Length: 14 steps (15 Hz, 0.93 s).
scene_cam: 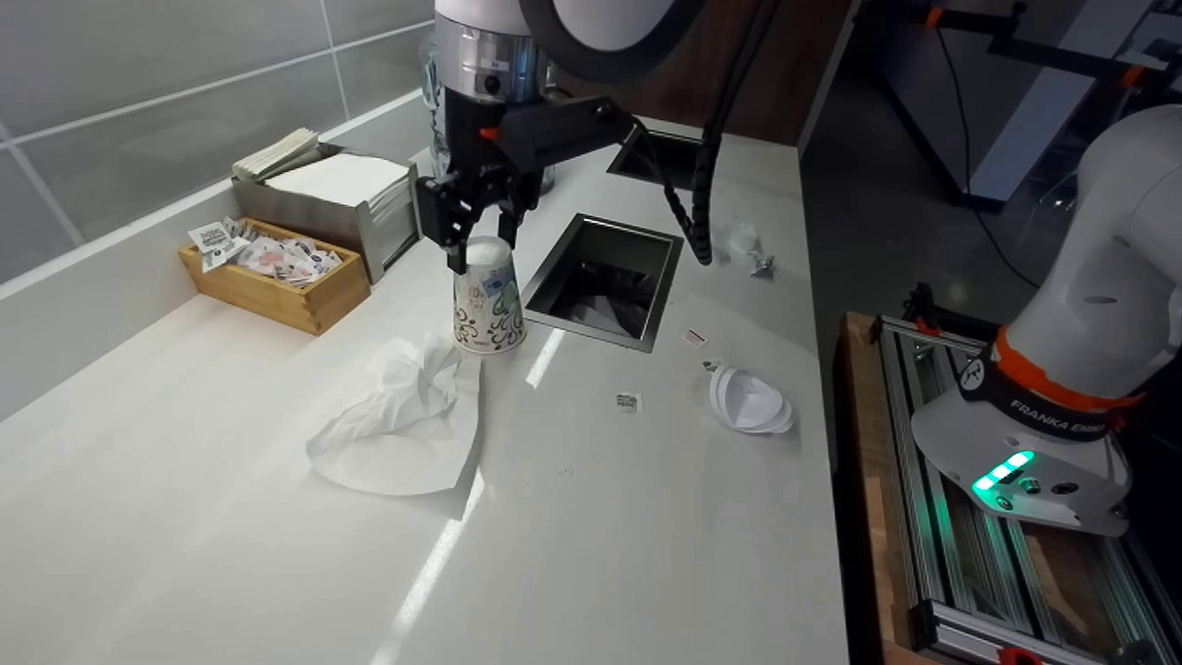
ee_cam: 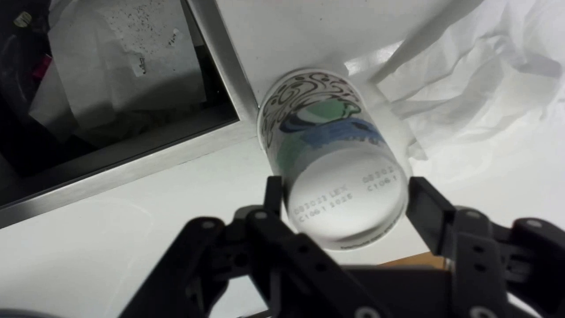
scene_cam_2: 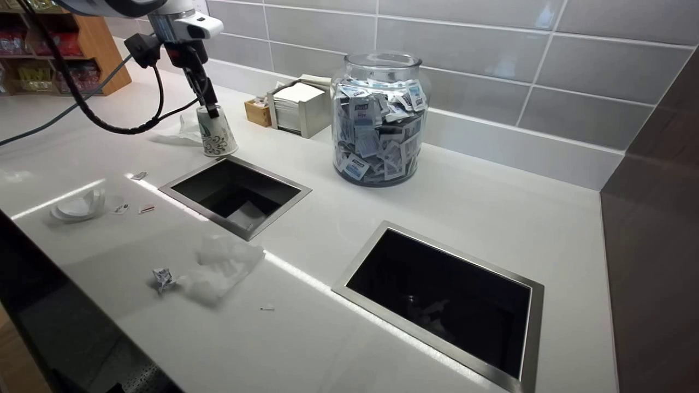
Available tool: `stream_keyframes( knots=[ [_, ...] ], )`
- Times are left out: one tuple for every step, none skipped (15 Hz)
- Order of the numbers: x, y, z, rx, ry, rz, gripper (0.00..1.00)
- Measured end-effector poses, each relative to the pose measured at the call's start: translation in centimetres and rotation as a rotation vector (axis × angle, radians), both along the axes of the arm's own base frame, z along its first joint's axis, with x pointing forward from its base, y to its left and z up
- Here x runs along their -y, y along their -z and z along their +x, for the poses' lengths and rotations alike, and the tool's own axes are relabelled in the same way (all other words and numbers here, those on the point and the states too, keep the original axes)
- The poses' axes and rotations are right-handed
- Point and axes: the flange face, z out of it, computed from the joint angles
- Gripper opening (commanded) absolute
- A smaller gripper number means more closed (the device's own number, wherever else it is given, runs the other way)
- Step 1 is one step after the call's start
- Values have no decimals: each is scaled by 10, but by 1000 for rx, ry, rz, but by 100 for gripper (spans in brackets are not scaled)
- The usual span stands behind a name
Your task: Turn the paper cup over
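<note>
While the paper cup (scene_cam: pixel 489 319) stands upside down on the white countertop (scene_cam: pixel 646 554), rim below and stamped base on top, the Robotiq gripper (scene_cam: pixel 482 255) points down over it. Its two fingers (ee_cam: pixel 273 194) are closing on opposite sides of the cup near the base, not yet gripping it. Just beside the rim lie a crumpled white tissue (scene_cam: pixel 397 443) and the corner of a metal-framed recessed bin (scene_cam: pixel 591 333). In an exterior view, a packet-filled glass jar (scene_cam_2: pixel 377 136) stands near the napkin dispenser (scene_cam_2: pixel 317 117).

Well back on roughly opposite sides, both exterior views slant down at the paper cup (scene_cam: pixel 489 305); the wrist view peers down, close over it.
</note>
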Motion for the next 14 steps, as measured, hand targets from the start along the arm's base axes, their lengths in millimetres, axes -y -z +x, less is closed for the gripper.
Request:
stream_keyframes(
  knots=[
    [0, 0, 1, 0, 0, 0, 41],
    [0, 0, 2, 1, -1, 0, 41],
    [-1, 0, 2, 0, -3, 0, 41],
    [-2, 0, 1, 1, -8, -3, 41],
    [-5, -1, 1, 3, -17, -8, 41],
    [-10, -2, 0, 7, -31, -14, 41],
    [-16, -3, -2, 17, -50, -26, 41],
    [-24, -6, -4, 35, -72, -41, 41],
    [-33, -8, -6, 56, -96, -60, 41],
    [-43, -11, -10, 86, -120, -85, 41],
    [-52, -14, -14, 118, -140, -107, 41],
    [-59, -15, -18, 149, -157, -132, 41],
    [-66, -16, -22, 181, -168, -157, 41],
    [-71, -16, -27, 210, -178, -183, 41]
  ],
)
